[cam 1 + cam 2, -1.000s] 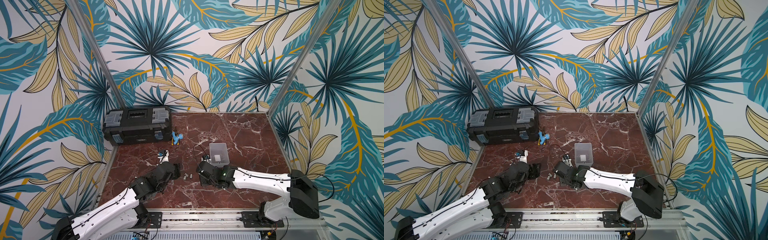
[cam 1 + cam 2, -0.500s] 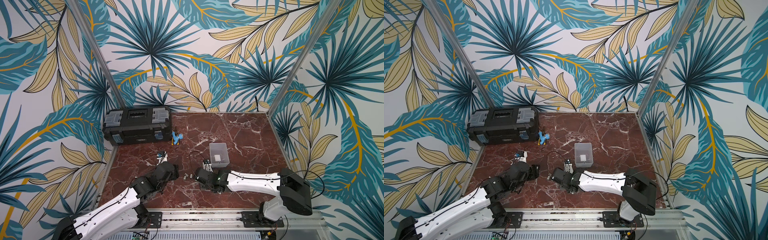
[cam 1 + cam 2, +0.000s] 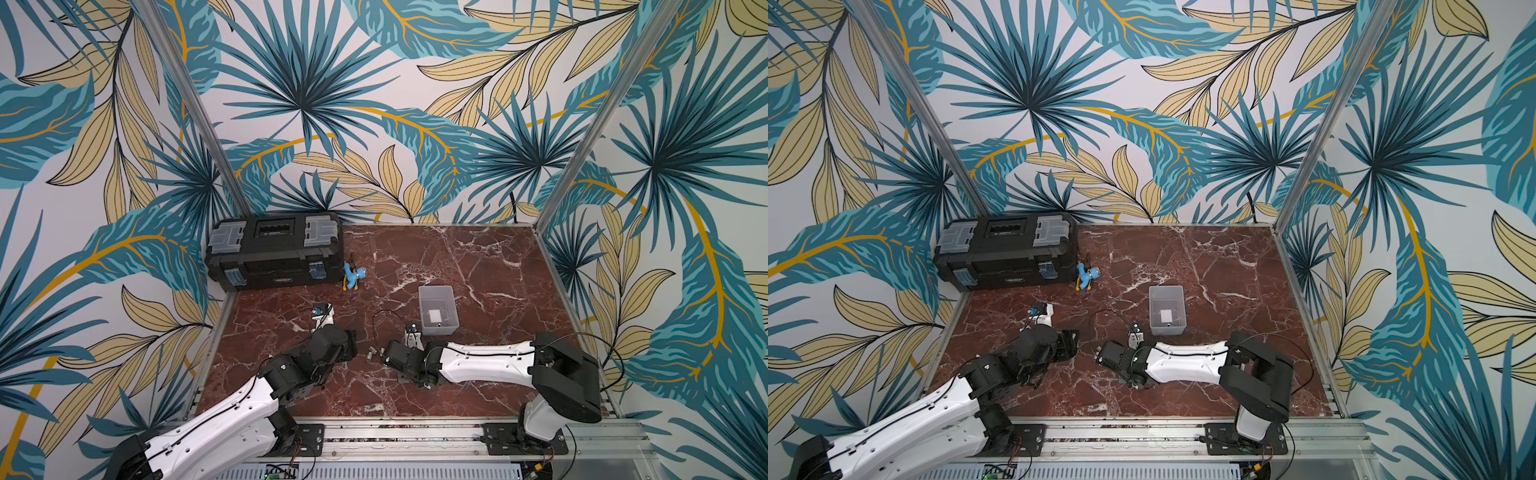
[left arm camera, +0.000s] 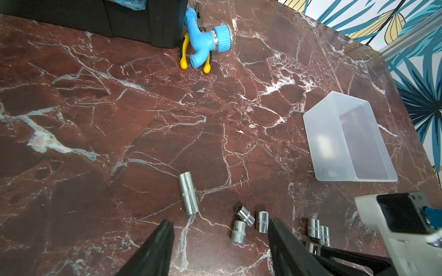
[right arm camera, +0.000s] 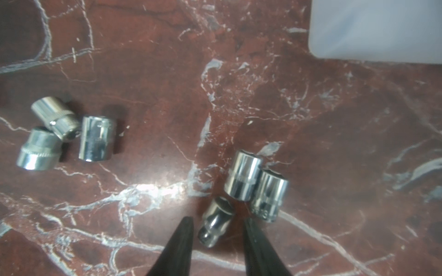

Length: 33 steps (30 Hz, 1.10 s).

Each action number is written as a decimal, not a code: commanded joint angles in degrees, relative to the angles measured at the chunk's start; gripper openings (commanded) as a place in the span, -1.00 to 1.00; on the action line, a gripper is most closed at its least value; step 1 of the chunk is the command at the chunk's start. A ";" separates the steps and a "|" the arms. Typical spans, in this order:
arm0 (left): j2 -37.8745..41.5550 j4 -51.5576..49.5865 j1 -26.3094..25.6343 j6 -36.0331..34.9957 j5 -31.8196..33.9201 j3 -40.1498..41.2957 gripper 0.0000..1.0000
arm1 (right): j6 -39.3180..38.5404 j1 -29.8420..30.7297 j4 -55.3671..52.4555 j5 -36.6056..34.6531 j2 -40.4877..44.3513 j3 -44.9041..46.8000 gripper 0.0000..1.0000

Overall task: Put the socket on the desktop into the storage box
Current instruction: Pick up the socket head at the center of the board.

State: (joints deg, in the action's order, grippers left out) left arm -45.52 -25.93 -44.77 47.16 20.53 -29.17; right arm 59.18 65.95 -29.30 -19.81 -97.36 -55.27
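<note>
Over the last second the right arm has swung toward 9 o'clock, elbow and all. This has carried the right hand away from the storage box and over to the loose sockets, while the left arm has hardly shifted. The right hand now stands low with its fingers apart around a small socket lying on its side on the table. Bare marble shows between that socket and one finger, so it is straddled, not clamped. A pair of sockets, touching each other, lies just past it, and three more sockets cluster apart from them, nearer the left hand. That hand is spread wide and holds nothing, and a long socket lies on its side just beyond one fingertip. All these sockets sit a little toward 6 o'clock of the table's middle. The storage box stands upright near the middle, at about 1 o'clock from the right hand. The table is dark red-brown marble with white veins, edged by aluminium rails. A black toolbox fills its 10 o'clock corner, and just beside it a blue fitting lies over yellow-handled pliers. Palm-leaf wallpaper covers the three walls.
</note>
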 commanded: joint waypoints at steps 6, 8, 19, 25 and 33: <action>0.93 0.53 0.29 -0.05 0.02 2.05 0.34 | 0.24 0.82 0.03 0.53 -2.53 -1.93 -0.31; 0.95 0.70 0.26 -0.07 -0.05 2.25 0.34 | 0.24 1.09 0.02 0.59 -3.12 -2.20 -0.34; 0.55 1.50 0.36 -0.13 -0.36 2.89 0.35 | -0.03 1.41 -0.85 0.46 -4.81 -2.77 -0.51; -0.10 2.16 0.39 -0.07 -0.67 3.02 0.35 | -1.27 1.38 -0.54 -0.35 -5.29 -3.07 -0.54; -1.38 2.95 0.39 -0.11 -1.12 2.56 0.35 | -5.68 1.46 0.57 -1.40 -2.52 -3.62 -0.89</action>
State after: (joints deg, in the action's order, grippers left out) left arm -46.52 -24.32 -44.77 47.13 19.79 -27.88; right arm 56.07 67.05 -28.60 -19.73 -101.36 -58.08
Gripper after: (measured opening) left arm 0.675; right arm 0.211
